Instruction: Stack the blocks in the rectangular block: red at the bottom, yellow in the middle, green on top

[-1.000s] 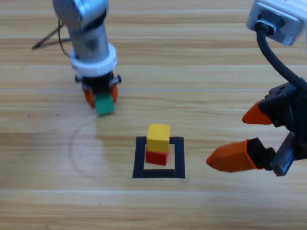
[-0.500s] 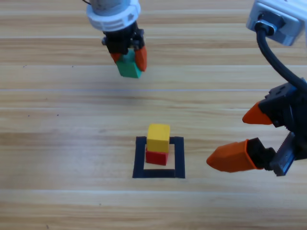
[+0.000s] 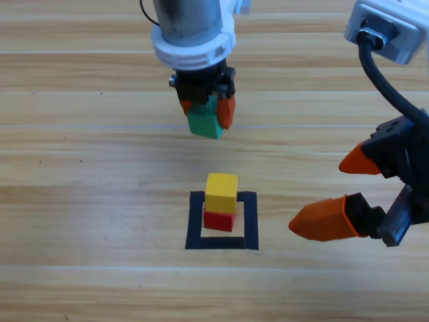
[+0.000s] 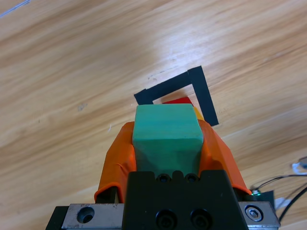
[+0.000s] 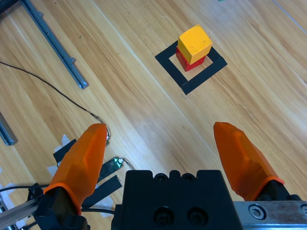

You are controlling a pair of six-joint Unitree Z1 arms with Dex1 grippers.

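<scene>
My left gripper (image 3: 206,115) is shut on the teal-green cube (image 3: 204,123) (image 4: 166,132) and holds it in the air, up-picture of the black tape square (image 3: 249,221). Inside that square the yellow cube (image 3: 221,192) (image 5: 194,42) rests on the red cube (image 3: 218,220) (image 5: 185,61). In the left wrist view the green cube hides most of the stack; only a bit of the red cube (image 4: 176,100), a sliver of the yellow cube and about two sides of the tape square (image 4: 202,91) show. My right gripper (image 3: 342,194) (image 5: 168,158) waits open at the right edge, away from the stack.
A grey box with a black cable (image 3: 385,74) hangs at the upper right. The right wrist view shows metal rails (image 5: 53,43), thin wires and tape bits (image 5: 103,165) beyond the table's working area.
The left gripper has carried the green cube from the far left, up and rightward, and now down closer to the stack. The right arm and the yellow-on-red stack have not moved.
</scene>
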